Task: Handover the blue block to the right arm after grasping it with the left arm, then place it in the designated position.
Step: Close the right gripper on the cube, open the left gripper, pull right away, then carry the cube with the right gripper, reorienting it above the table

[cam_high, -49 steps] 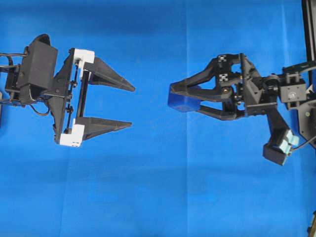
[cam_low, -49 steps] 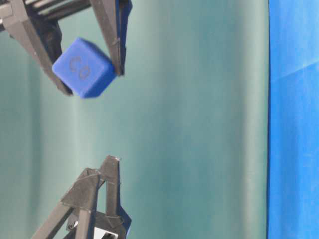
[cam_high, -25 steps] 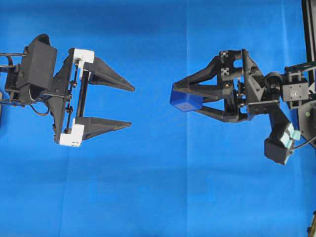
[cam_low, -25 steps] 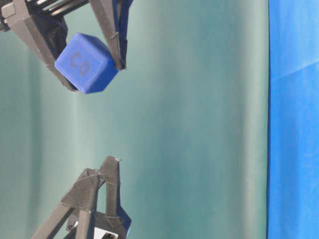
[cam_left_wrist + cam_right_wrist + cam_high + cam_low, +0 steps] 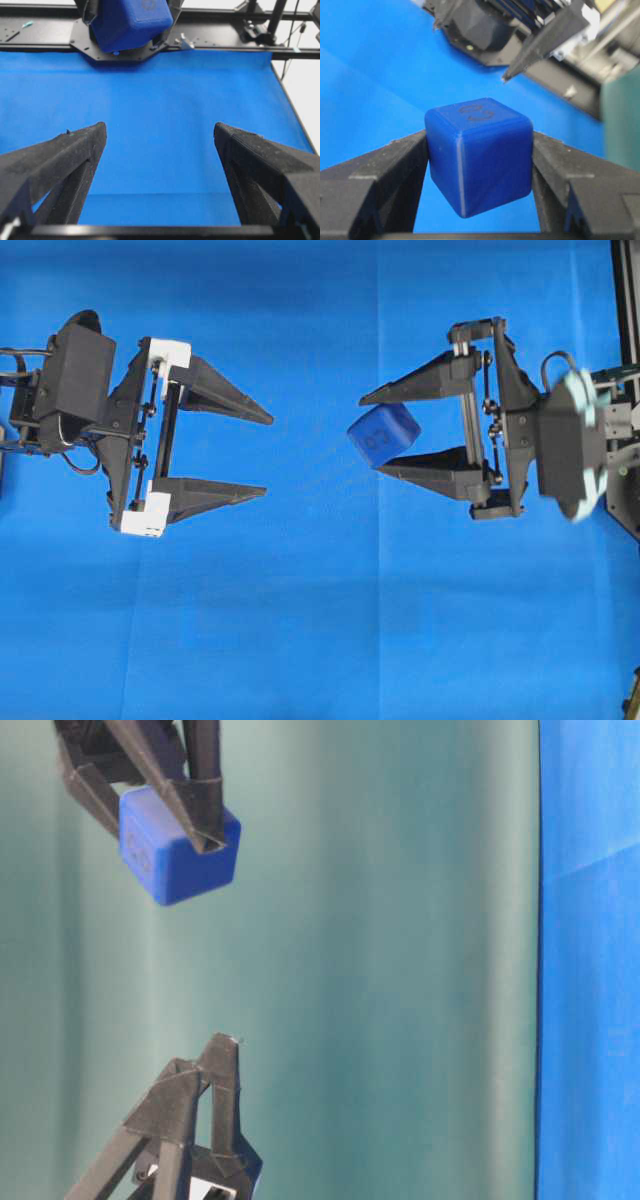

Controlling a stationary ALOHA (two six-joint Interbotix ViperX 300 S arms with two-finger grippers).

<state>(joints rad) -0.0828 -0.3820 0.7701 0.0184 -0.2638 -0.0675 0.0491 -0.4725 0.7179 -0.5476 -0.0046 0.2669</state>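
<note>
The blue block [image 5: 384, 435] is pinched between the 2 fingers of the right claw [image 5: 372, 432], above the blue cloth [image 5: 320, 620] on the counter. The right wrist view shows its embossed mark on the top face. The left claw [image 5: 268, 456] is spread wide, holding nothing, well apart from the block.

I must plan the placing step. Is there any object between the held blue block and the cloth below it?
Nothing visible. The right end effector holds the blue block above the bare blue cloth. The open left end effector stands apart, to the side.
</note>
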